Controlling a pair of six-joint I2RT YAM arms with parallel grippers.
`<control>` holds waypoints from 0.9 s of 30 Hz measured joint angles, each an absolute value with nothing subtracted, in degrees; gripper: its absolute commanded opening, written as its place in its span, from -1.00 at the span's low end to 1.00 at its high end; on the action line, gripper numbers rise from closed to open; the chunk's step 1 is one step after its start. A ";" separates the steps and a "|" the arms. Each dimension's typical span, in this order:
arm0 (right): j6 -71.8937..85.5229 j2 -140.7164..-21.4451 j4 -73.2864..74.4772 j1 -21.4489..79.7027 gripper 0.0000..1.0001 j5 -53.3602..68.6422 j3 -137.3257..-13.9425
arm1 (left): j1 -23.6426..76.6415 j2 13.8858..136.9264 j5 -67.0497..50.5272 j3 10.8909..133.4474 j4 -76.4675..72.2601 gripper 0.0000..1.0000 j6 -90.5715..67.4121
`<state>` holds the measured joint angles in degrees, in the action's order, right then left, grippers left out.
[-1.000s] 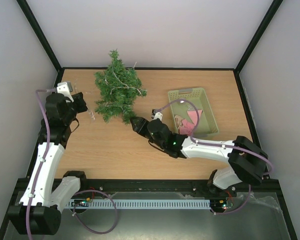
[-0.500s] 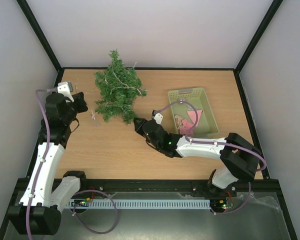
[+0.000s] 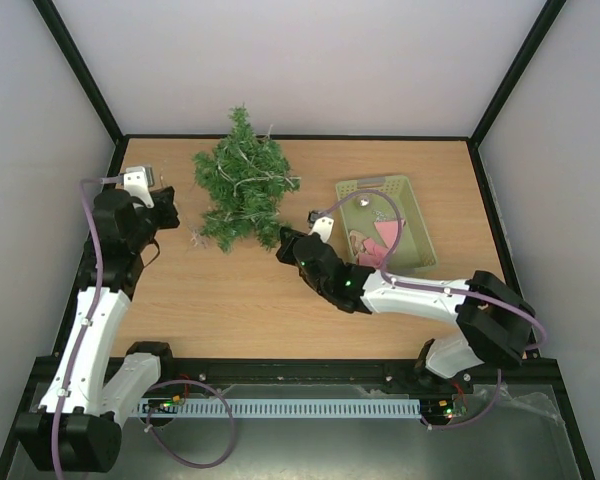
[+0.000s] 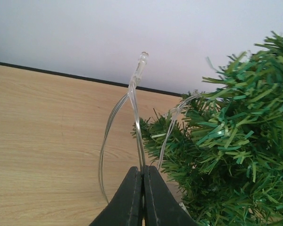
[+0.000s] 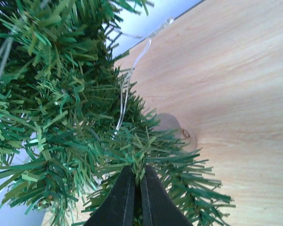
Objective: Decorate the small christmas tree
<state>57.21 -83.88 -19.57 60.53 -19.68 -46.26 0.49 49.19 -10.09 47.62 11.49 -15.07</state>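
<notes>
Reaching in from the near right corner, the right arm lies low and stretched diagonally across the desk [image 3: 210, 300]. Its right tool [image 5: 137, 170] meets the near-right edge of the small christmas tree [image 3: 242, 185]. The tree sits at the back of the desk, left of centre, with its tip pointing toward the rear wall in the top view. A pale green basket [image 3: 372, 184] is near on its right. The left arm stands folded along the left edge, its wrist turned rightward toward the tree's left side.

From above, both tools are too small to read. The right wrist view shows its fingers pinched together on a tuft of green needles, with a pale round disc [image 5: 172, 128] against the desk just behind the branches. The left wrist view shows the left tool [image 4: 142, 173] clenched on a thin clear light wire [image 4: 131, 89]. The wire loops upward to a tiny bulb [image 4: 142, 57] and also trails into the branches beside it.
</notes>
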 measured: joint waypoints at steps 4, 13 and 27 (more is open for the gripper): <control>51.55 -82.65 -19.55 58.15 -0.97 -18.85 -46.22 | 0.75 48.93 -11.22 47.57 11.57 -0.95 -14.02; 38.41 -81.03 -19.49 53.10 -0.97 -15.25 -46.11 | 2.09 44.69 -13.91 46.37 13.32 -0.95 -9.10; 22.37 -81.06 -19.16 47.53 -0.97 -7.62 -46.15 | 3.31 41.85 -14.52 43.13 15.84 -0.95 -2.46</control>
<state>22.37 -81.06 -19.16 47.53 -7.62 -46.15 3.31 41.85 -14.52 43.13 15.84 -2.46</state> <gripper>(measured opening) 0.018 0.029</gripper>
